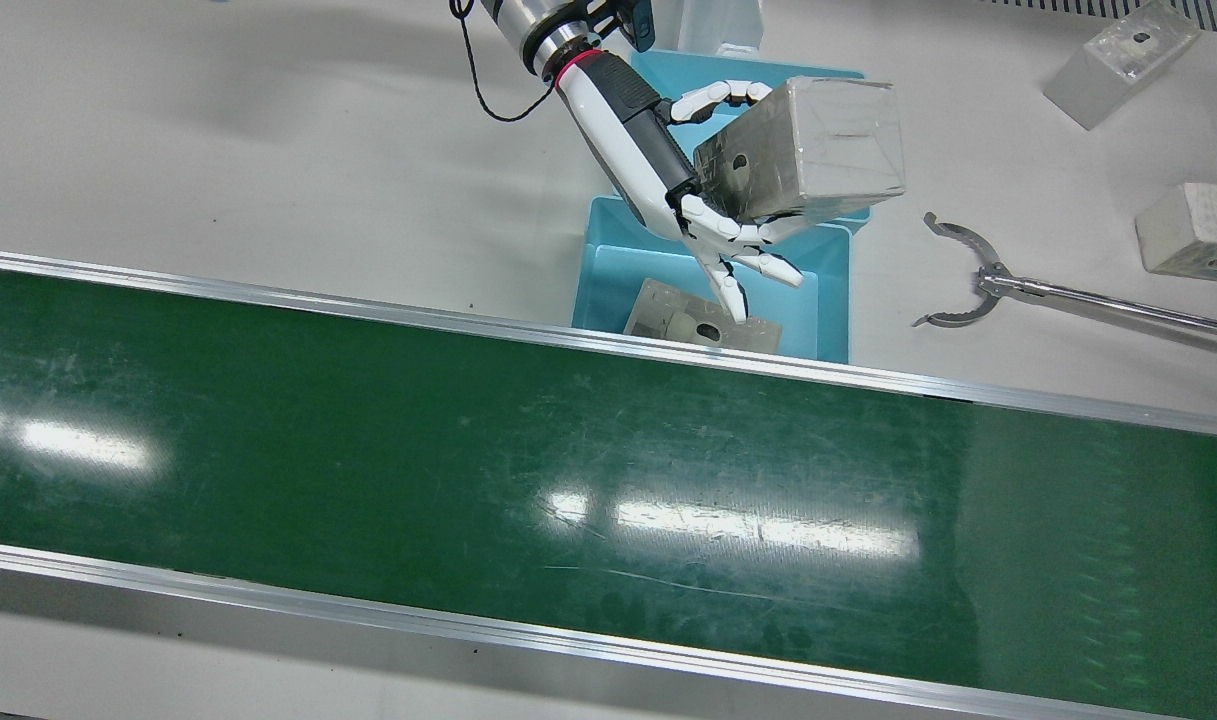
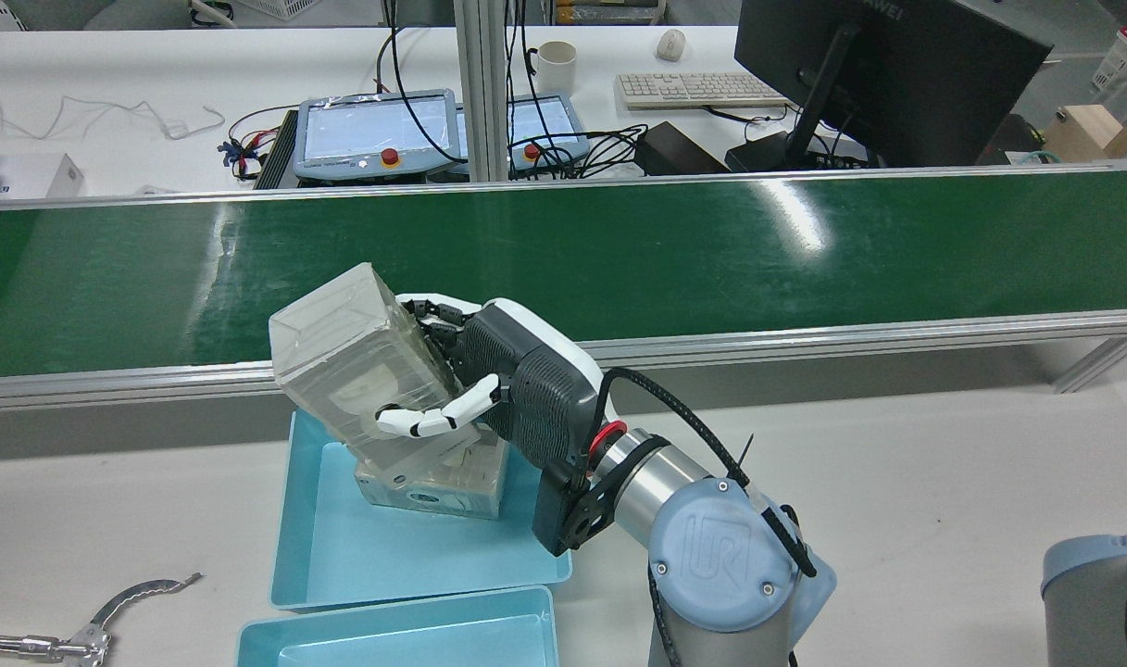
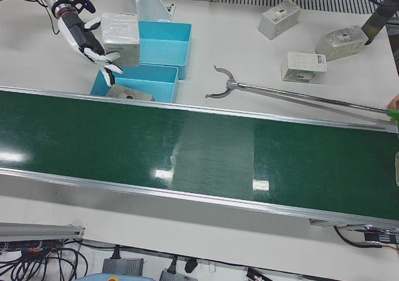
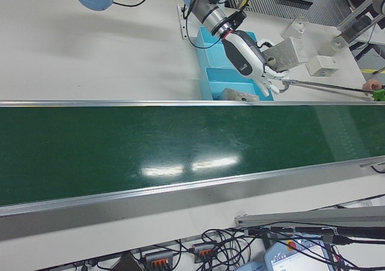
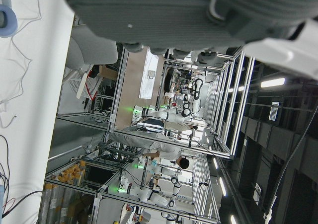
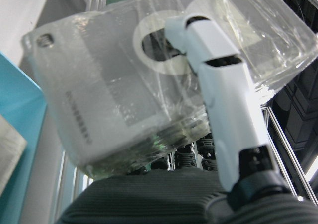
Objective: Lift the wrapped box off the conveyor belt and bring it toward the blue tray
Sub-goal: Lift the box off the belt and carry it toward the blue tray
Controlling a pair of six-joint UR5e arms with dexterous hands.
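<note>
Grasp confirmed: the right hand (image 1: 683, 190) is clenched on the box (image 1: 803, 150). Fingers (image 1: 718, 97) wrap over the far face and others spread under the near face, so the film-wrapped load is pinched from two sides. The right hand view shows one finger pressed flat across the wrapping, probably to keep the slick film from sliding.

Location: the box is clear of the belt (image 1: 568, 470) and held tilted in the air. In the front view it hangs above the far wall of the tray (image 1: 608, 260), at 1 o'clock from a second box (image 1: 693, 320) already lying inside. That box fills the tray's 6 o'clock side, so the carried one will likely need the open floor towards 12 o'clock.

Left hand (image 5: 174, 15): only part of its palm shows, in its own camera. It is released, not clenched.

A grabber (image 1: 978, 275) lies on the table at 3 o'clock of the tray, apart from it.
</note>
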